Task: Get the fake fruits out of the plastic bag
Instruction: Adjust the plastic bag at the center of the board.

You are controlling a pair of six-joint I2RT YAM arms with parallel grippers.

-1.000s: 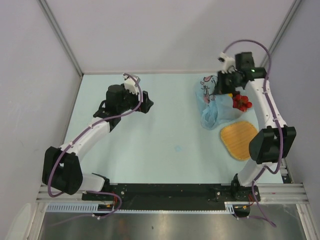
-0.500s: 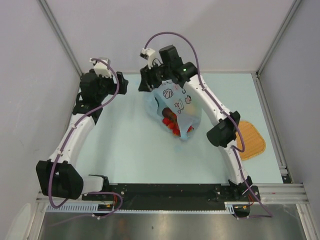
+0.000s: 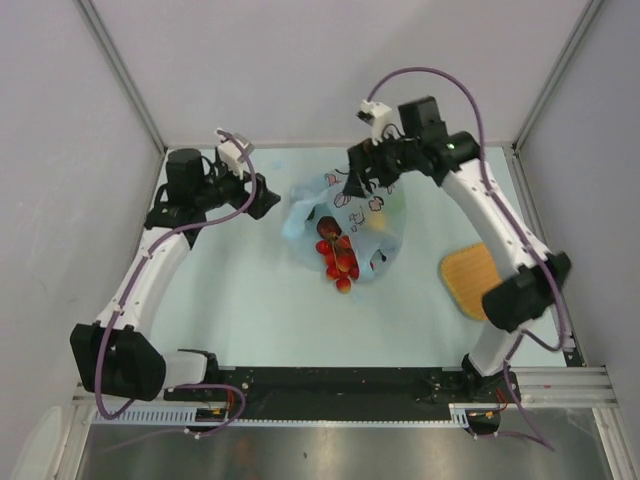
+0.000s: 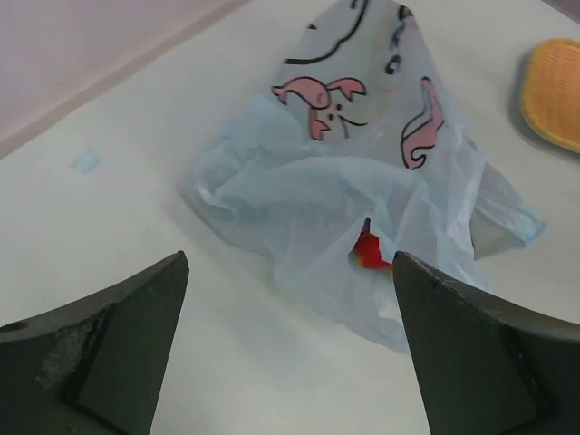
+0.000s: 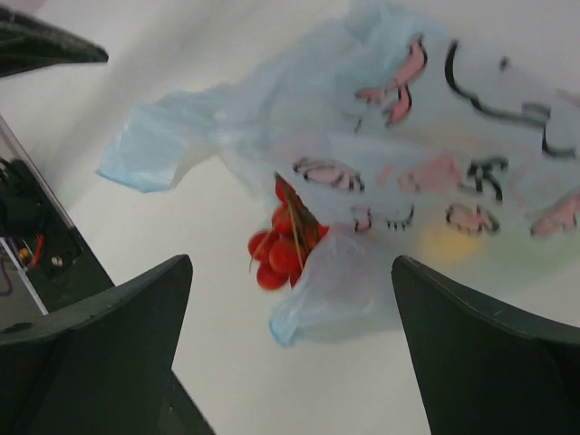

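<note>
In the overhead view the left gripper sits at the upper left of the table. It points right toward the bag, close to the bag's left flap but apart from it. Its wrist view shows the fingers spread wide with nothing between them. The bag fills the centre of that frame and rises to a peak at the top edge. A bit of the red fruits shows through a gap in the near fold.

Overhead, the bag lies crumpled at upper centre, printed side up. Its long axis runs roughly top to bottom of the frame. The upper end is below the right gripper and the lower end points toward the arm bases. The red fruits cluster at that lower end, partly out of the plastic. A yellow fruit shows through the film to their upper right.

The right gripper hangs over the bag's top edge, and whether it touches the plastic I cannot tell. In its wrist view the fingers stand wide apart, holding nothing. The red cluster pokes from an opening at centre frame, and a yellow blur shows through the film to its right.

The tray lies at the right of the table, well apart from the bag.
</note>
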